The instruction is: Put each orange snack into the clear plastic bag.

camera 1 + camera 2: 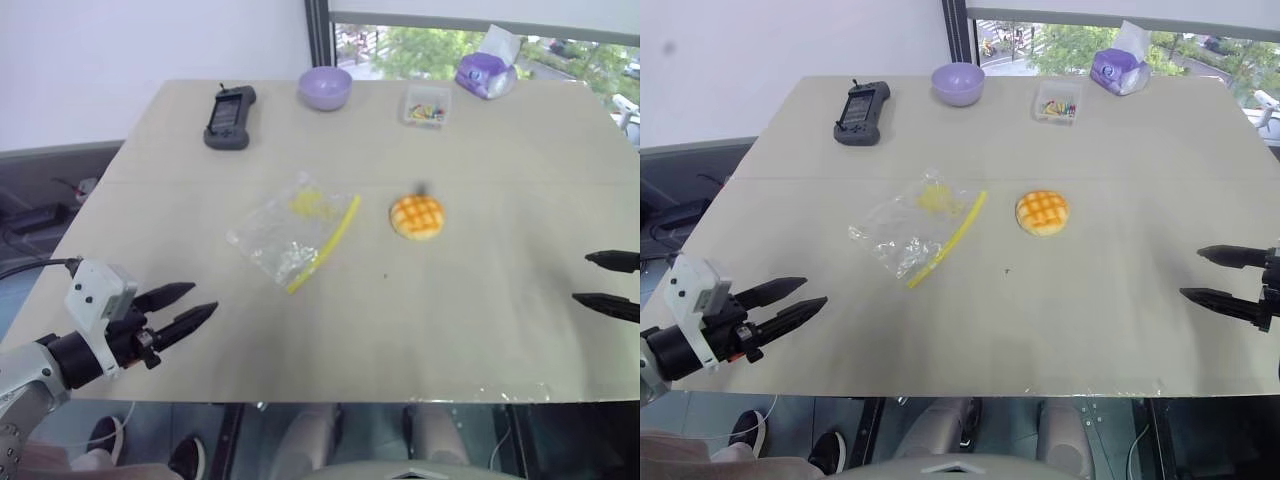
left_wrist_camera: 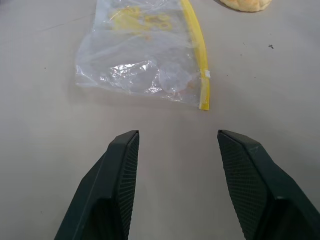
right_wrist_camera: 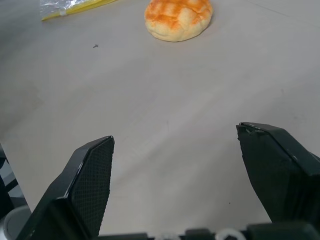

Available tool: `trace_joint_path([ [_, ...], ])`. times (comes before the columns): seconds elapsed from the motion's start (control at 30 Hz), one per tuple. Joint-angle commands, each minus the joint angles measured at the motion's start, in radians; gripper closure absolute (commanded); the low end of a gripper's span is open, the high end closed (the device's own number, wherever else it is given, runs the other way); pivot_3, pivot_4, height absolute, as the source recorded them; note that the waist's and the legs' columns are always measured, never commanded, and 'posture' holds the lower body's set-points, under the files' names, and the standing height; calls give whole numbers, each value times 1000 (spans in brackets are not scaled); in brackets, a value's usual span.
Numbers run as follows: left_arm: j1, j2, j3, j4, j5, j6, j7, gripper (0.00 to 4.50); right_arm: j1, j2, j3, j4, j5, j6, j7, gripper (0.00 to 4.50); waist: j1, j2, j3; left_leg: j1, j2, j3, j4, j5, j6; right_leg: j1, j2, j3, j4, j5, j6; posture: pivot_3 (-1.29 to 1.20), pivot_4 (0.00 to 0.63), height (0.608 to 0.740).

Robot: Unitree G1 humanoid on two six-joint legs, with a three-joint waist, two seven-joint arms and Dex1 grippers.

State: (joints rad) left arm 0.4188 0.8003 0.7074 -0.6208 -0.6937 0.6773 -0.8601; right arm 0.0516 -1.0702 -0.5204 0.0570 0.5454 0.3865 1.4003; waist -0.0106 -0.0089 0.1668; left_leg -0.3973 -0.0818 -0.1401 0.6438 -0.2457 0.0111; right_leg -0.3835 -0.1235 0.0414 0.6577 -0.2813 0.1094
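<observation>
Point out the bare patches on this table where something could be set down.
Widest bare stretch: the near half, between the left hand and the right hand, in front of the bag and bun. Another lies right of the bun. The far edge is crowded: controller, bowl, small box, tissue pack.

Grid-topped orange snack (image 1: pixel 416 216); yellow-stripped clear plastic bag (image 1: pixel 285 235); lilac bowl (image 1: pixel 325 87).

Along the beige table's (image 1: pixel 500 330) far edge: black handheld device (image 1: pixel 230 117), lilac bowl (image 1: pixel 325 87), clear box of coloured bits (image 1: pixel 427 106), purple tissue pack (image 1: pixel 487 72)
</observation>
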Motion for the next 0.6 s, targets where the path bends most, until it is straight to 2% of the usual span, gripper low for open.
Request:
trace_joint_path([
  [0.03, -5, 7, 26, -27, -3, -29, -5, 1865, -3, 7, -42, -19, 24, -13, 2, 268, 0, 0, 0, 0, 0, 0, 0, 0, 0, 0, 0, 0, 0, 0, 0, 0, 150, 740],
  [0.6, -34, 12, -10, -15, 22, -45, 15, 1865, 0, 17, -43, -42, 38, -11, -8, 268, 1, 0, 0, 0, 0, 0, 0, 0, 0, 0, 0, 0, 0, 0, 0, 0, 150, 740],
])
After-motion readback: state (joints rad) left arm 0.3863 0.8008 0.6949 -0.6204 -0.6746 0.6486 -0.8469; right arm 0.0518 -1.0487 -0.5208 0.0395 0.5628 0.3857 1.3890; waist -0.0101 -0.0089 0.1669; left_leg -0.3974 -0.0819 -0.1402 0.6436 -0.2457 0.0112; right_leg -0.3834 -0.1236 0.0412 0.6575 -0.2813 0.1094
